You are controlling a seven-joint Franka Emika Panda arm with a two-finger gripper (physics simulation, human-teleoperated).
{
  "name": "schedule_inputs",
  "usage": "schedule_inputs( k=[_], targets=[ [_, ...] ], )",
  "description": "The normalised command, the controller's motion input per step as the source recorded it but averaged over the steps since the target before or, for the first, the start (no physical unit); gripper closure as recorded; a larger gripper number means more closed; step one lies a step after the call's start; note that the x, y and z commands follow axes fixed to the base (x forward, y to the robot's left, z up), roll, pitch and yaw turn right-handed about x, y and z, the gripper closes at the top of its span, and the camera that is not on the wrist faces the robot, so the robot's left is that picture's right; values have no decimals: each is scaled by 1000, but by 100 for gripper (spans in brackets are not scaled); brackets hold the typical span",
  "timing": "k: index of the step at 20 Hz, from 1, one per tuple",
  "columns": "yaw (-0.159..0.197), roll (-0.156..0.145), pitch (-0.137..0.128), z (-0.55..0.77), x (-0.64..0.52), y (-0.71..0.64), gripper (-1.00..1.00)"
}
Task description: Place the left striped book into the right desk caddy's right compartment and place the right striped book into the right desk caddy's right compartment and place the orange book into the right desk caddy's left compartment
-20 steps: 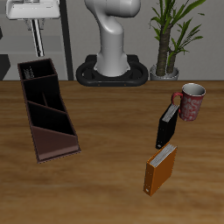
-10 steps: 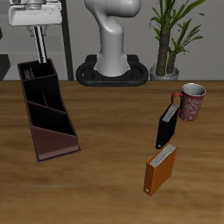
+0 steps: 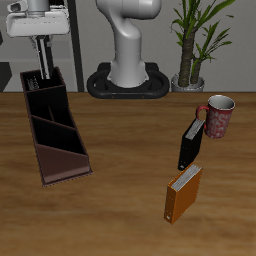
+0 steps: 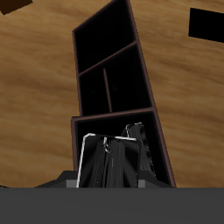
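My gripper hangs over the back end of the right desk caddy and is shut on the right striped book, which stands upright in the mouth of the squarish right compartment. In the wrist view the held book sits between my fingers inside that compartment, and a second striped book leans against its wall. The longer sloped left compartment holds nothing. The orange book stands near the table's front edge, far from the caddy.
A plain black book stands behind the orange book, next to a floral mug. A potted plant and the robot's base are at the table's back.
My gripper has come down with the striped book, lowering it from above the caddy into the right compartment. Nothing else has moved.
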Motion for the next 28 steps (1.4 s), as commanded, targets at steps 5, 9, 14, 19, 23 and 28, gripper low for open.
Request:
schedule_inputs(
  k=[5,9,14,19,23,28],
  targets=[
    [97,37,-13,-160,52,152,100],
    [101,14,-73,97,-56,83,100],
    [177,16,-90,62,-62,115,100],
    [46,-15,-33,45,24,-44,100],
    [35,-25,19,-151,72,-64,100],
    [-9,-11,35,-225,30,-19,100]
  ],
)
